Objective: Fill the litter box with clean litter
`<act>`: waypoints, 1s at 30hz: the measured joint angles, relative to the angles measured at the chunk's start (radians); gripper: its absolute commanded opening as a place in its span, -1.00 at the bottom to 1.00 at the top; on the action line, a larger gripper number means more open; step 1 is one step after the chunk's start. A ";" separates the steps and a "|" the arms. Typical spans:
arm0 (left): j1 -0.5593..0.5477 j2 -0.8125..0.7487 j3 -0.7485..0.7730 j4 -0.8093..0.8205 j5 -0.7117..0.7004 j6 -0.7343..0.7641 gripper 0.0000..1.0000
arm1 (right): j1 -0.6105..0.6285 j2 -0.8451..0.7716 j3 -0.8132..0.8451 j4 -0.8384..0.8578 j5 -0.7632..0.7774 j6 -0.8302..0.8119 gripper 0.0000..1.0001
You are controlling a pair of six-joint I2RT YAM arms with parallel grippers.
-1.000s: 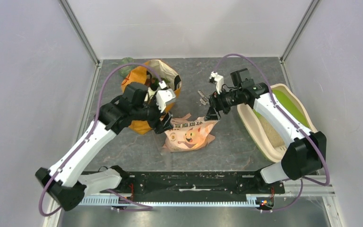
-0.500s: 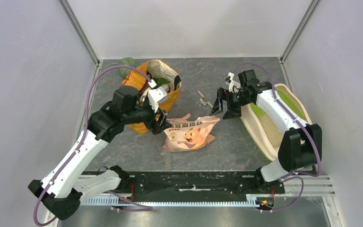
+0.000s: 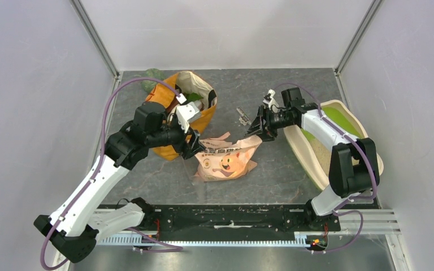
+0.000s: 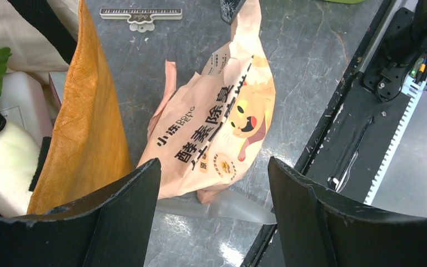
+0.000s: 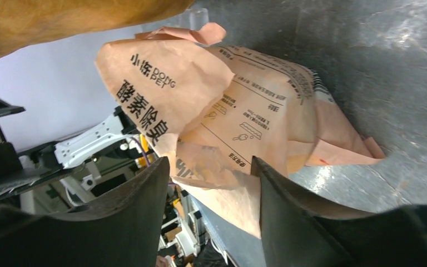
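Note:
The cream litter box [image 3: 295, 149] with its lime-green lining [image 3: 346, 127] lies at the right, with pale litter [image 3: 323, 150] inside it. A peach litter bag with a cat picture [image 3: 229, 159] lies on the table centre; it also shows in the left wrist view [image 4: 217, 122] and the right wrist view [image 5: 244, 111]. My left gripper [image 3: 195, 148] is open at the bag's left end, which lies ahead of its jaws [image 4: 214, 167]. My right gripper [image 3: 258, 131] is closing with the bag's upper right corner between its fingers [image 5: 210, 164].
An orange paper shopping bag [image 3: 166, 93] holding white and green items stands behind the left gripper and shows in the left wrist view [image 4: 89, 122]. A small comb-like metal clip [image 3: 243, 117] lies on the table behind the litter bag. The black base rail [image 3: 231, 217] runs along the near edge.
My right gripper swung out toward the litter box, then came back left and down to the litter bag's upper right corner. My left arm drew back slightly, then stayed still.

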 measured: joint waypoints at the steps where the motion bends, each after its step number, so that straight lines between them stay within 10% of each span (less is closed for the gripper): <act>1: 0.000 0.000 0.000 0.002 -0.002 0.000 0.55 | 0.000 -0.002 -0.016 0.027 -0.021 0.012 0.03; 4: 0.000 0.000 0.000 0.006 -0.004 0.000 0.55 | 0.000 -0.004 -0.044 0.086 -0.071 0.035 -0.21; 13: 0.000 0.001 -0.001 0.000 0.004 0.000 0.57 | 0.000 -0.047 -0.080 0.150 -0.182 -0.044 -0.05; 30: 0.003 0.010 -0.014 -0.212 0.030 0.212 0.43 | 0.005 -0.055 0.056 -0.318 -0.155 -0.690 -0.22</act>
